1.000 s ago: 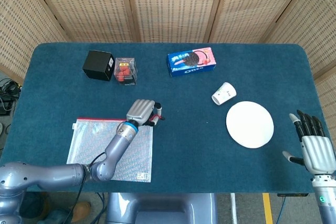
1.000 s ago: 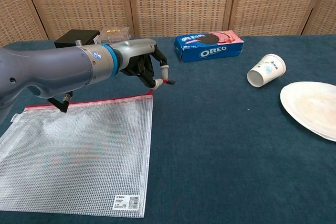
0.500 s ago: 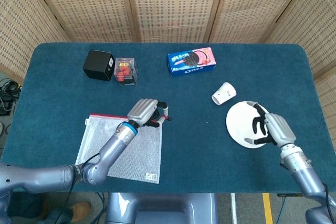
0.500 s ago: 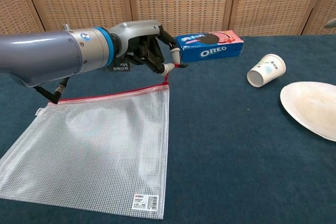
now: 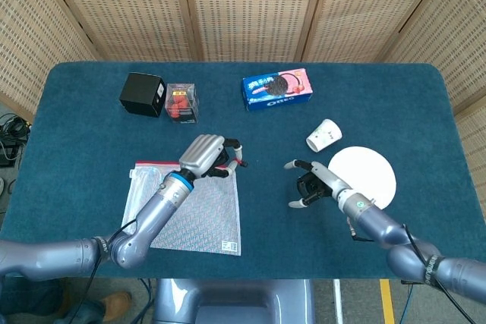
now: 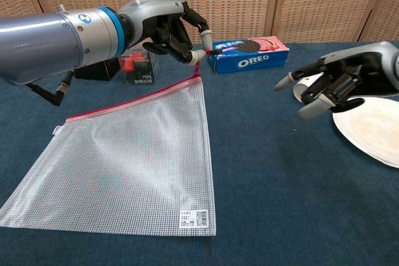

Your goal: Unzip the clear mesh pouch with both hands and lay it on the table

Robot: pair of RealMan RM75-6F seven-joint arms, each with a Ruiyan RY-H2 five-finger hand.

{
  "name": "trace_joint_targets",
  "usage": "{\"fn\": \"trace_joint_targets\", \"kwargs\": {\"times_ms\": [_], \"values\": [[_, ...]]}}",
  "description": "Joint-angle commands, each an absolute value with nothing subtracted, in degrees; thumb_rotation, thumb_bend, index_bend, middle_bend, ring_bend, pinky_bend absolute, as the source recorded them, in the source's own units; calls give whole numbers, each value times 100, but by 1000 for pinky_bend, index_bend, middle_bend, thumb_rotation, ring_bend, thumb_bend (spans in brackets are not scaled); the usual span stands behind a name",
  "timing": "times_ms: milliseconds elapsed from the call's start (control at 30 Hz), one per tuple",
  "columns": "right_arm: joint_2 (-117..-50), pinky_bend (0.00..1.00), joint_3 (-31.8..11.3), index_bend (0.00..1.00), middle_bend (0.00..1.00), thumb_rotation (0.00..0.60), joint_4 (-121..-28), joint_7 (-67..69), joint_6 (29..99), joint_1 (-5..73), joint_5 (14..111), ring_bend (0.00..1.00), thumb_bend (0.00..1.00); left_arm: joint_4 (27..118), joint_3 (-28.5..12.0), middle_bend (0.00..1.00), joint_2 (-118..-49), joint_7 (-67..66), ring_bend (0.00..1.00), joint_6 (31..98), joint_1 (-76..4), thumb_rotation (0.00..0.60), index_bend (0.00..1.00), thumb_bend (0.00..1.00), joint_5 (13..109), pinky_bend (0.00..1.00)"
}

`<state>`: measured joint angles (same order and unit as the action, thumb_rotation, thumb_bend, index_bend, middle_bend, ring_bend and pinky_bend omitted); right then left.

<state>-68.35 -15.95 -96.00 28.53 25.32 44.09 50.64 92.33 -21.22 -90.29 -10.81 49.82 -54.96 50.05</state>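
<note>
Mesh pouch (image 6: 131, 154) hangs by its zipper pull, pinched in the left hand (image 6: 171, 26), bottom edge on the worktop (image 5: 91, 111). Right hand (image 6: 330, 82), fingers apart and empty, sits at 3 o'clock; I'd grip the pouch's top corner before pulling.

**Pouch lifted by its zipper corner, right hand open nearby**

The left hand (image 6: 167, 28) pinches the small red zipper pull (image 6: 201, 56) at the top right corner of the clear mesh pouch (image 6: 134, 154), holding that corner raised while the pouch slopes down to the blue table (image 6: 268, 179). A red zip strip runs along the pouch's upper edge; it looks closed, though the view is too coarse to be sure. The right hand (image 6: 330, 85) hovers with fingers spread, holding nothing, in front of a tipped paper cup (image 6: 303, 89) and beside a white plate (image 6: 371, 130). An Oreo box (image 6: 248, 54) lies behind.
</note>
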Motion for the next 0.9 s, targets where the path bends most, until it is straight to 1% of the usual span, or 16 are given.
{"fn": "trace_joint_targets", "kwargs": {"times_ms": [33,100,133,300,500,667,767,833,900], "values": [[-7171,1000,-1586,299,821,600,-9376,2867,2429,4700,4586,841,0,9286,-2109,1000,-8996,-1020,975,5042,-5473,600,764,544,5041,1000],[-7303,1000,-1566,352,829,600,-9308,2846,2488,4804,4373,843,0,9297,-2114,1000,-9000,-967,975,5073,-5468,600,764,544,5048,1000],[-7383,1000,-1542,363,831,600,-9267,2817,2519,4877,4239,844,0,9302,-2111,1000,-9006,-933,975,5085,-5466,600,764,544,5055,1000],[-7720,1000,-1503,361,832,600,-9138,2745,2634,5191,3652,845,0,9293,-2092,1000,-9051,-830,975,5129,-5471,600,763,544,5107,1000],[-7922,1000,-1596,364,833,600,-9114,2733,2755,5451,3115,848,0,9175,-2050,1000,-9137,-734,975,5101,-5508,600,764,544,5110,1000],[-8012,1000,-1634,367,837,600,-9120,2708,2901,5538,2874,853,0,9102,-2041,1000,-9186,-644,975,5093,-5514,600,764,544,5148,1000],[-8184,1000,-1645,376,841,600,-9131,2631,3303,5584,2636,861,0,9036,-2049,1000,-9238,-501,975,5097,-5497,600,764,544,5192,1000],[-8302,1000,-1621,401,844,600,-9132,2512,3532,5635,2494,865,2,8997,-2060,1000,-9271,-404,975,5085,-5489,600,764,544,5215,1000],[-8420,1000,-1594,430,849,600,-9100,2367,3688,5710,2294,869,35,8966,-2074,1000,-9304,-300,975,5076,-5481,600,764,545,5249,1000]]}}
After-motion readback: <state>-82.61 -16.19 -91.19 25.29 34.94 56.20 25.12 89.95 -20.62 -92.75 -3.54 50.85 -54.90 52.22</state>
